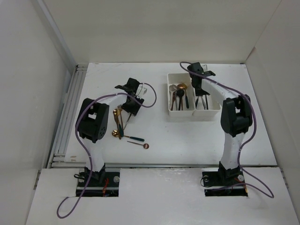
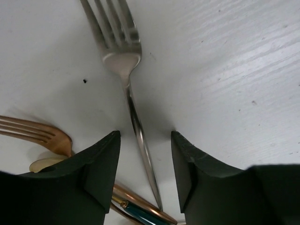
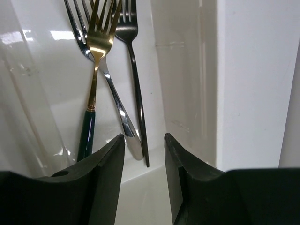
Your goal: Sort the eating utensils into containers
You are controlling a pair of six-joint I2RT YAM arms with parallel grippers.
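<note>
On the left half of the table [image 1: 187, 145], your left gripper [image 2: 144, 136] hangs low over a loose cluster of utensils [image 1: 119, 119]. Its fingers [image 2: 101, 164] are spread, one on each side of the handle of a silver fork [image 2: 123, 56]. Bare table shows between the handle and each pad, so nothing is pinched. That fork lies flat on the table with its tines pointing away from the wrist. Beside it lies a copper fork [image 2: 40, 133], and a teal handle [image 2: 140, 212] with a copper neck runs close by the silver fork's handle end. You cannot tell which lies on top. Seen from above, a teal-handled spoon [image 1: 133, 138] lies in the near end of the cluster, and a small copper spoon [image 1: 145, 146] lies a little apart from it.

On the far right of the table stand the containers [image 1: 183, 114], joined side by side. The left bin holds several spoons [image 1: 179, 96]. Your right gripper [image 3: 144, 138] sits over the right bin [image 3: 187, 70], its fingers [image 3: 105, 164] parted with the handle ends of two forks showing between them, gripping nothing. Ahead of them three forks lie in that bin: a gold fork [image 3: 98, 44] with a teal handle, a chrome fork [image 3: 123, 117] crossing beneath it, and a dark fork [image 3: 134, 70] nearest the bin wall.
</note>
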